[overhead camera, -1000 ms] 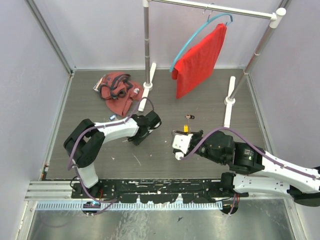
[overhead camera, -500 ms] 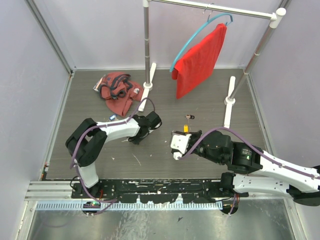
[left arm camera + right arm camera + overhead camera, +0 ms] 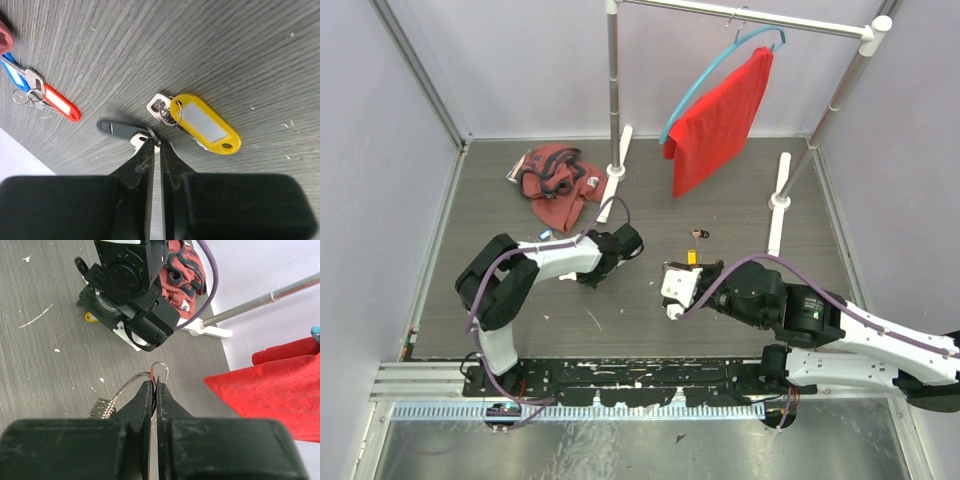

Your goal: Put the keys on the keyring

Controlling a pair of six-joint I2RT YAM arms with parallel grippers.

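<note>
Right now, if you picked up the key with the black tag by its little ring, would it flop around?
Probably it would dangle: the black tag and its key join at one small ring, so they'd likely swing. It looks light, being small thin metal and plastic. The thin ring may slip from the left gripper and its narrow tips.

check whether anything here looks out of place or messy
The reddish garment lies crumpled in a heap at the back left of the table, by the rack post, while the red cloth hangs neatly on its hanger. Nothing else stands out.
</note>
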